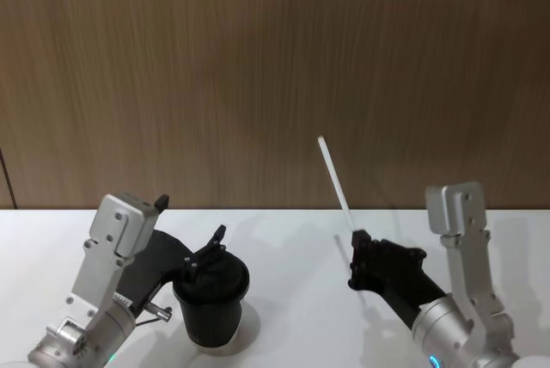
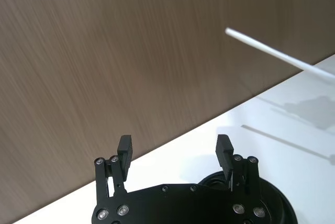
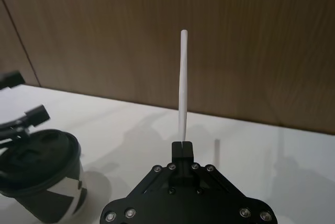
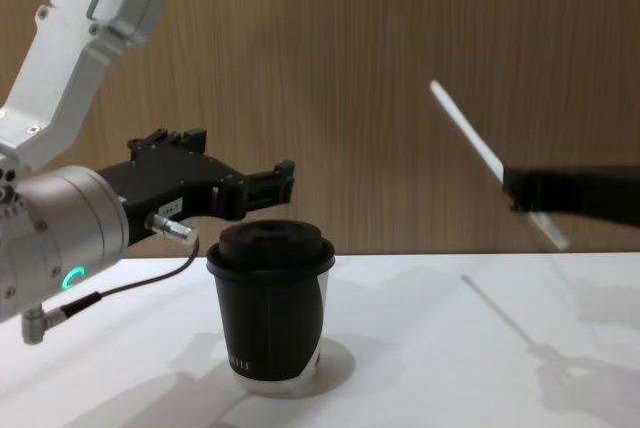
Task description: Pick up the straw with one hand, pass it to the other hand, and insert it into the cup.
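The right gripper [image 1: 356,241] sits at the lower right of the head view, clamped on the straw [image 1: 334,180] near its lower end and holding it in the air clear of the white table [image 1: 292,235]. The straw's long axis runs steeply upward. Its free tip leans toward the upper left of the frame, against the wooden wall [image 1: 258,58]. In the chest view a short stub pokes out below the grip.

The left gripper [image 2: 174,145] hovers at the lower left, just above the domed lid of the cup [image 1: 210,303]. Its jaws are spread wide with nothing between them.

The handover appears to be the step in hand. The straw lies to the right of the left gripper and well apart from it, and its long bare length above the grip is the part to take. The left gripper is the nearer to the cup, which suits the insertion after the pass.
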{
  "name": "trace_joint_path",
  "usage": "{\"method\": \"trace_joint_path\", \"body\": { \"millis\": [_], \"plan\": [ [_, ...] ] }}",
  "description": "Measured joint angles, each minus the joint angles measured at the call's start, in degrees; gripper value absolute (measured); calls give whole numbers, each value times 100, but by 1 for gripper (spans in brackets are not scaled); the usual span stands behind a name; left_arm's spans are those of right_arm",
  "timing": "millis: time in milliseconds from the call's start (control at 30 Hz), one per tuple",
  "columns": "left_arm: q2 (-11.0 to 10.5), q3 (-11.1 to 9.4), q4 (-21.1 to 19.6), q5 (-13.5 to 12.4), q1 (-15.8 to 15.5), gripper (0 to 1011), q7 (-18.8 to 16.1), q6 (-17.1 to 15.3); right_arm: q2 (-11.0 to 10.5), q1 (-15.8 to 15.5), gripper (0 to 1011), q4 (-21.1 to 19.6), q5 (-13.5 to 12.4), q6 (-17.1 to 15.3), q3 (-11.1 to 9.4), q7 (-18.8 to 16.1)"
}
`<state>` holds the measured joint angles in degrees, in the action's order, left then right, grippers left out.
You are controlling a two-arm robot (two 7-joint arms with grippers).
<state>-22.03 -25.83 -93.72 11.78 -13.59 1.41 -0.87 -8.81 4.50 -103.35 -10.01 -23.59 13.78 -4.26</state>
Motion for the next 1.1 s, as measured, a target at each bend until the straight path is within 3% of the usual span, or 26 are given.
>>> {"method": "trace_joint_path", "body": {
  "millis": [300, 500, 1100],
  "plan": [
    [-65, 108, -184, 330, -11, 1003, 381, -45, -191, 1, 0, -209, -366, 782, -50, -712],
    [-107, 250, -361, 771, -7, 1003, 789, -101, -297, -8, 0, -349, -602, 1205, -51, -1124],
    [-169, 782, -723, 2313, 90, 1003, 1872, -342, -466, -94, 0, -589, -961, 1693, 26, -1646]
  ]
}}
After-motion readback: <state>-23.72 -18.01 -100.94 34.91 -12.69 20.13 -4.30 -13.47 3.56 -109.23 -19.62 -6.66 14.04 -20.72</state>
